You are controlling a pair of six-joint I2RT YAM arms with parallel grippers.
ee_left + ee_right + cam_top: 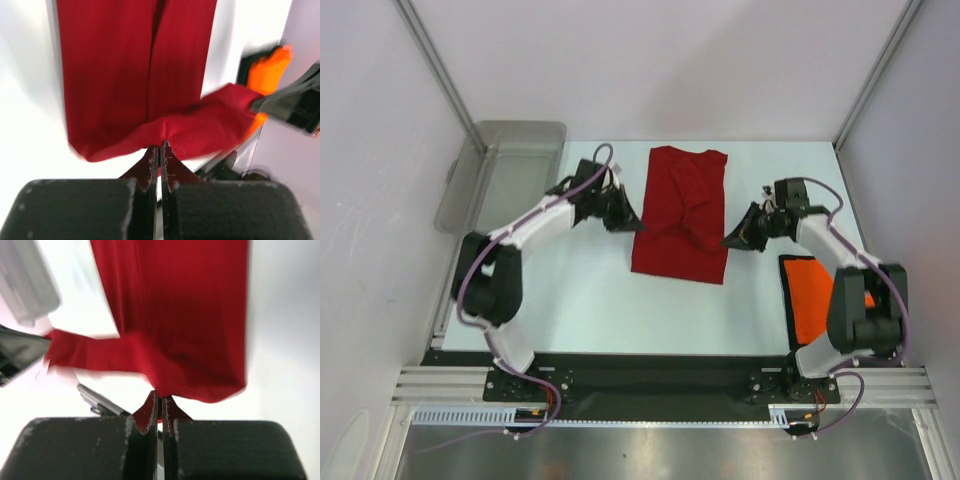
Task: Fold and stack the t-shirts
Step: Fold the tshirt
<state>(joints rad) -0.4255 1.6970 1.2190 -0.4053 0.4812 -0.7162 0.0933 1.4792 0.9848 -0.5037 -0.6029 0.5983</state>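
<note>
The dark red t-shirt (682,212) lies in a long narrow fold in the middle of the table. My left gripper (631,224) is shut on its left edge, and the pinched cloth (165,131) shows lifted at the fingertips in the left wrist view. My right gripper (730,241) is shut on its right edge, and the red cloth (170,375) bunches at the fingertips in the right wrist view. The bright orange t-shirt (815,292) lies folded at the right, partly hidden under my right arm. It also shows in the left wrist view (265,70).
A translucent grey plastic tub (500,172) stands at the back left of the table. Metal frame posts (435,60) rise at the back corners, with white walls on both sides.
</note>
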